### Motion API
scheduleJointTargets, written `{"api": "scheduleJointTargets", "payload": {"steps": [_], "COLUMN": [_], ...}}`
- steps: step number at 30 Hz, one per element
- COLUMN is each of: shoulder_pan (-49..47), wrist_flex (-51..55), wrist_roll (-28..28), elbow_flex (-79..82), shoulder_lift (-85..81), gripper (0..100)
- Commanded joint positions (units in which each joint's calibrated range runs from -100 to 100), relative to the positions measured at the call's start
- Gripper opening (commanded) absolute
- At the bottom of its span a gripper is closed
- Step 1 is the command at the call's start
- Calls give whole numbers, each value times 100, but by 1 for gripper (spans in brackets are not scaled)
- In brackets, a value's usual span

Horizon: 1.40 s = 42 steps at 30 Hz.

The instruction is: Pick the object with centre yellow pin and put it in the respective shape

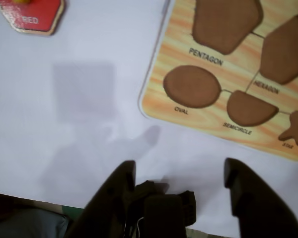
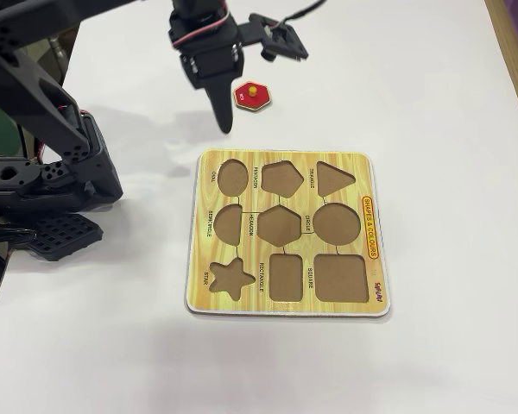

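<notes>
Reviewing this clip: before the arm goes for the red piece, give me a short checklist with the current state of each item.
1. Hand open and empty: ok.
2. Red piece lying flat on the table, knob up, reachable: ok.
3. Hand lined up over the piece: not ok; in the wrist view the piece sits at the top left corner.
4. Hexagon cutout empty: ok.
5. Board flat, apart from the piece: ok.
</notes>
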Motion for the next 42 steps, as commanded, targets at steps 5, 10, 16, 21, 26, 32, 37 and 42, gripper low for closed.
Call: {"api": "scheduleJointTargets", "payload": {"steps": [5, 10, 16, 21, 26, 32, 37, 42], "shoulder_pan": [-987, -1280, -1427, -1446, -1808, -2257, -2589, -2677], "wrist_flex": [38, 46, 219, 478, 444, 426, 426, 426], "wrist_roll": [31, 36, 36, 36, 31, 5, -27, -22], "elbow_flex": [-1520, -2626, -3543, -4119, -4514, -5144, -5549, -5800], "shoulder_lift": [1066, 1836, 2589, 3192, 3836, 4480, 4823, 5108], "gripper": [21, 21, 21, 21, 21, 21, 21, 21]}}
